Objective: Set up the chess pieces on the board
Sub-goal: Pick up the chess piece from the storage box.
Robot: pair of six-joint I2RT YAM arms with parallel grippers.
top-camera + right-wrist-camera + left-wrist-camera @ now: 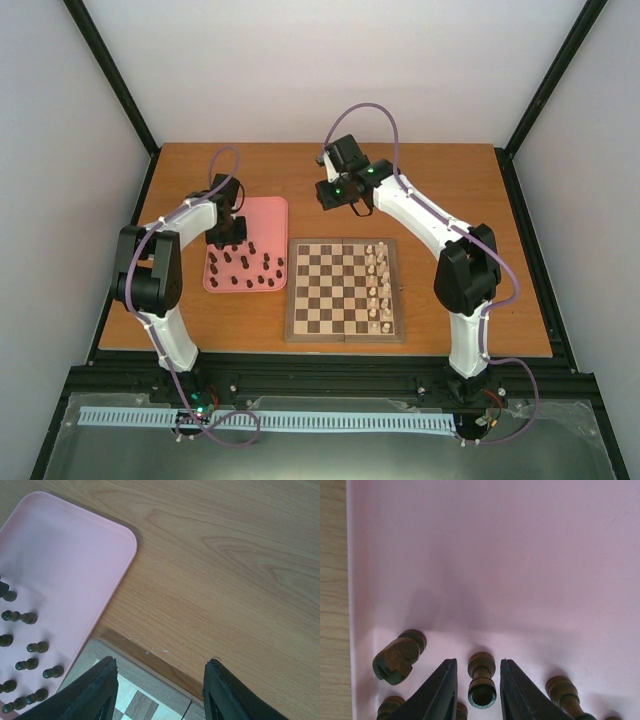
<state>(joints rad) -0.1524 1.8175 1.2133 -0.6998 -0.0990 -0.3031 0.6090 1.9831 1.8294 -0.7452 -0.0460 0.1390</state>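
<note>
Left gripper [477, 662] is set spread, not yet pinching, w/ one dark rook standing btw its fingers on the pink tray [520, 555]. Right gripper [160, 665], spread & empty, is held farther off, by the board [320, 300].

In the top view, dark pieces [248, 268] crowd the lower half of the pink tray [268, 215], and its upper right part is bare. The board [330, 290] is free across its left and middle columns, while cream pieces [378, 285] fill the right edge. In the left wrist view the left gripper [477, 662] straddles a standing piece [482, 680] with narrow gaps on either side. A second piece [399, 656] stands near at lower left and a third piece [565, 692] at lower right.
</note>
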